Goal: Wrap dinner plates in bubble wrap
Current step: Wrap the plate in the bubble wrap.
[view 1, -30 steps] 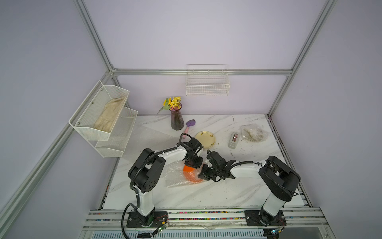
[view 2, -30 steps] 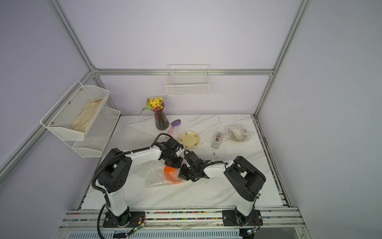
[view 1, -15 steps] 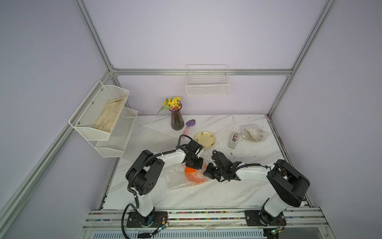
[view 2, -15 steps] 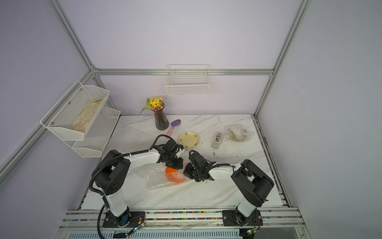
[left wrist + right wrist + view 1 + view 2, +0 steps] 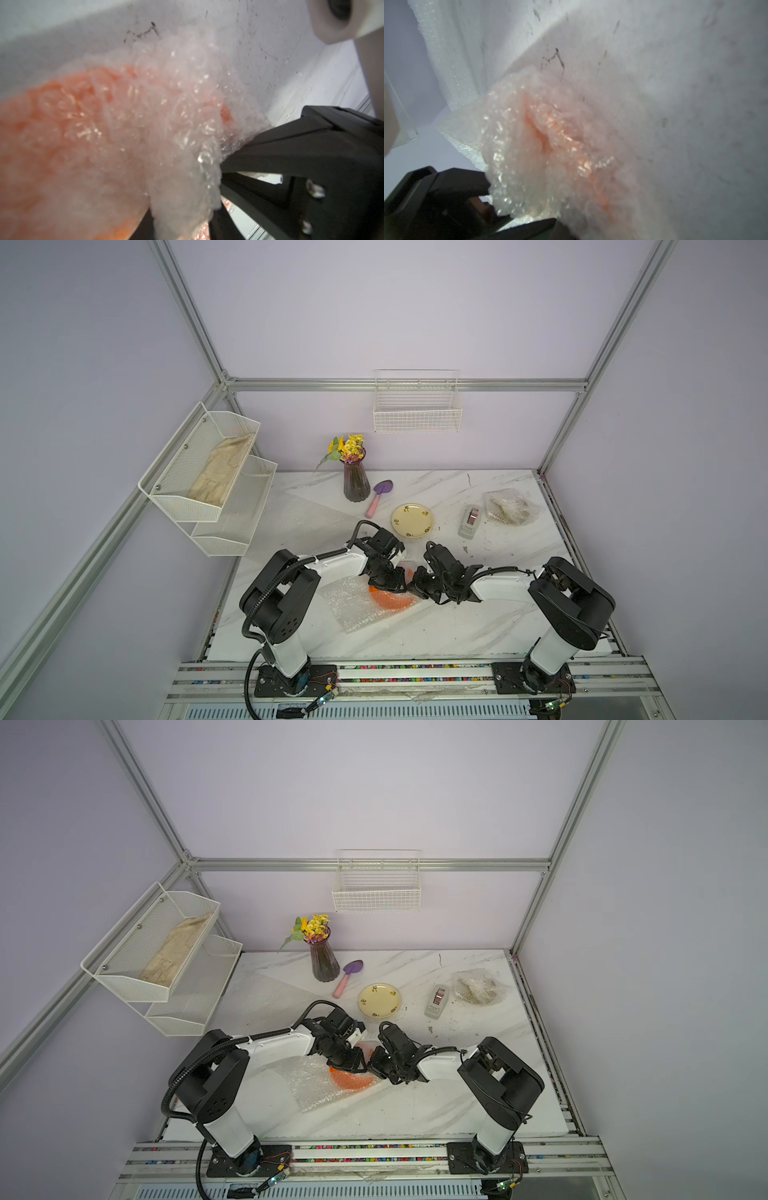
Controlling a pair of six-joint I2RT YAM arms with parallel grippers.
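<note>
Right hand [image 5: 414,585] is pinched shut on the bubble wrap [image 5: 353,608], folding it over the orange plate [image 5: 390,600] near the front of the bench [image 5: 457,626]. Left hand [image 5: 392,578] sits just beside; its gap cannot be told. Next, the loose side likely needs pulling over.

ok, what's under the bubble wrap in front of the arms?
An orange plate, showing through the bubble wrap. Its far edge is hidden by the left gripper and right gripper; the wrist views blur the rest.
</note>
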